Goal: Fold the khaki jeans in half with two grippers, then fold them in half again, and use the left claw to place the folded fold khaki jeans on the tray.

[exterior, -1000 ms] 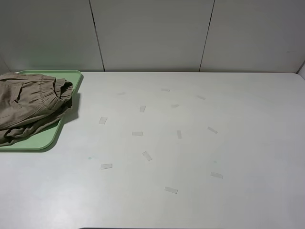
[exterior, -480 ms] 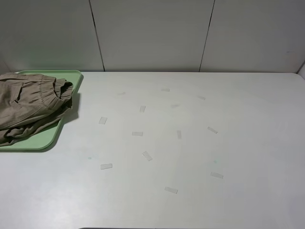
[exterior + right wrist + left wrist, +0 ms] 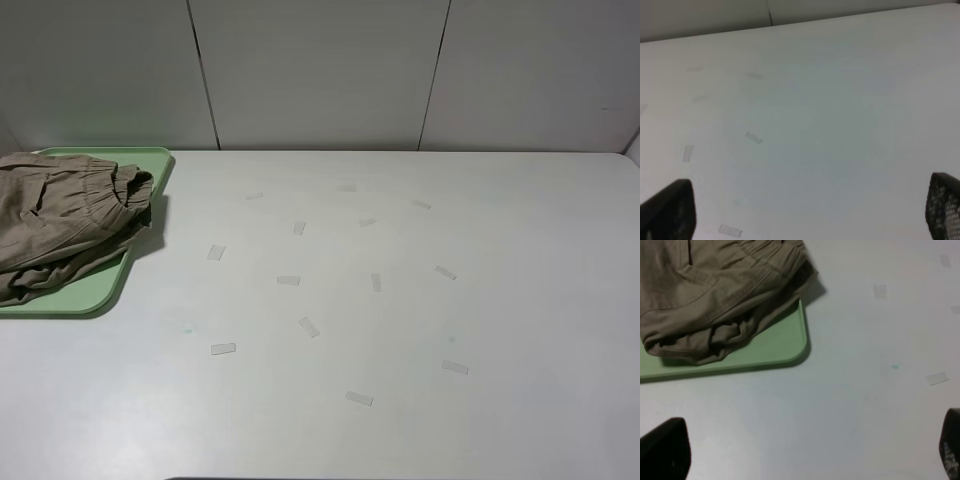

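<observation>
A pale grey panelled wall backs a wide white counter (image 3: 400, 300) dotted with small strips of clear tape (image 3: 223, 349). At its far left corner sits the flat mint-green plastic tray (image 3: 95, 290) with rounded corners, and on it lie the folded khaki-tan cotton jeans (image 3: 60, 220), elastic waistband toward the middle of the counter, one edge spilling slightly over the tray's rim. By the look of it, the placing is done. Neither arm shows in the high view. The left gripper (image 3: 805, 452) stands spread wide and empty over bare counter, the tray just ahead of it. The right gripper (image 3: 805, 210), equally wide and empty, hangs well apart from the garment.
</observation>
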Robot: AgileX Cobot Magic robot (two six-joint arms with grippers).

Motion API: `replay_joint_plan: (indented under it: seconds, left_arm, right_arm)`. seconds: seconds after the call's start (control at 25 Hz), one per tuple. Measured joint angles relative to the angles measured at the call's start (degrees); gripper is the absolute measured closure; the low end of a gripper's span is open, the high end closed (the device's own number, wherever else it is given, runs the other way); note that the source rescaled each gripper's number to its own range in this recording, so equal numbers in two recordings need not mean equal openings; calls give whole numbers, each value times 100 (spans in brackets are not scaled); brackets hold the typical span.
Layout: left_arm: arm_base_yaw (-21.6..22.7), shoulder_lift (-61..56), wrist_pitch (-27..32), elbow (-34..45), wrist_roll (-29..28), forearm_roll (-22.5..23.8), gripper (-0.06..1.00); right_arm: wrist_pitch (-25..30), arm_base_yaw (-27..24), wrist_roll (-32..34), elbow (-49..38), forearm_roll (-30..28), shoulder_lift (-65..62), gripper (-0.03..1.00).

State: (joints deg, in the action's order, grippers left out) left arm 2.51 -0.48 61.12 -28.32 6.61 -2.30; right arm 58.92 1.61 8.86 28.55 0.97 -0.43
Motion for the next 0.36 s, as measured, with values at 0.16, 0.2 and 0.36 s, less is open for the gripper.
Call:
replay_joint_plan:
  seconds: [0.16, 0.2, 0.36]
  left_arm:
    - [0, 0, 0, 0, 0, 0, -5]
    - [0, 0, 0, 0, 0, 0, -5]
    - [0, 0, 0, 0, 0, 0, -5]
  right_arm:
    - [0, 0, 0, 0, 0, 0, -3]
    - [0, 0, 0, 0, 0, 0, -3]
    - [0, 0, 0, 0, 0, 0, -3]
